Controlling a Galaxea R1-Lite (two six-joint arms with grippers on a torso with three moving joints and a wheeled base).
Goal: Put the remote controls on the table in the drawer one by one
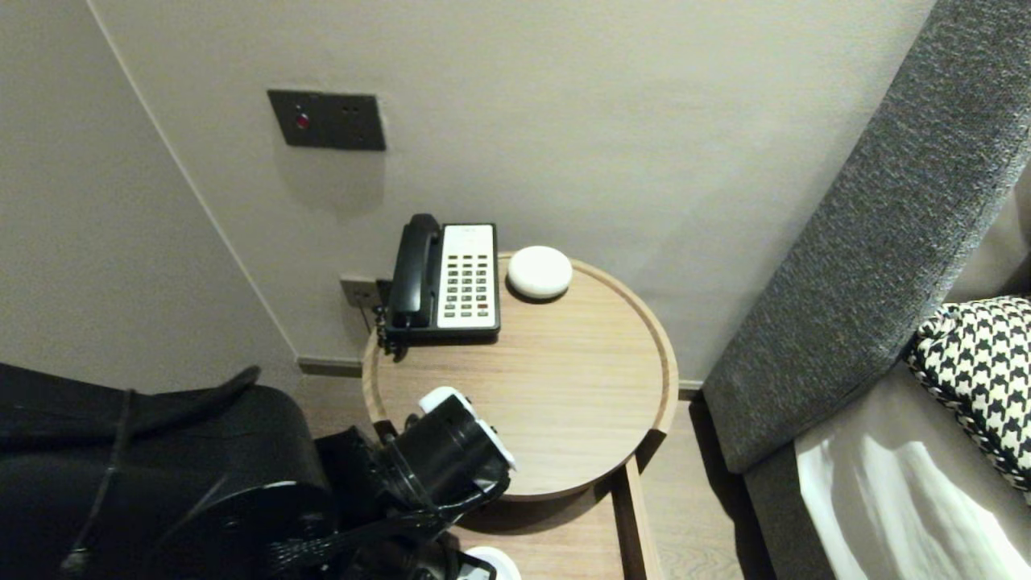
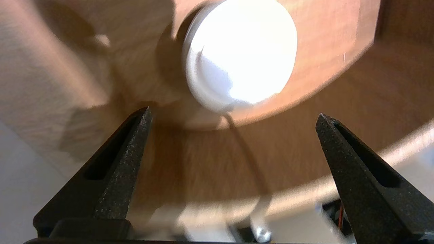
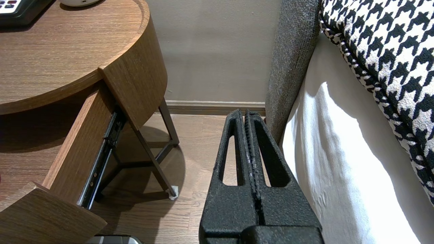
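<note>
My left gripper point(image 2: 233, 117) stands wide open with nothing between its fingers. It hangs over the open drawer point(image 1: 624, 515) under the round wooden bedside table point(image 1: 564, 387). Just beyond its fingertips a white round object point(image 2: 240, 51) lies on the drawer's wooden floor, and a thin shadow point(image 2: 245, 149) runs from it back towards the wrist. In the head view only an edge of the object point(image 1: 487, 564) shows, below my left wrist point(image 1: 451, 447), which hides the fingers. My right gripper point(image 3: 244, 111) is shut on nothing, parked low over the floor between the table and the bed.
A black and white desk phone point(image 1: 445, 278) and a white puck point(image 1: 540, 272) sit at the back of the tabletop. The drawer's side wall point(image 3: 78, 145) juts out. A grey headboard point(image 1: 878, 234), a white sheet point(image 3: 339, 152) and a houndstooth pillow point(image 1: 979, 362) are on the right.
</note>
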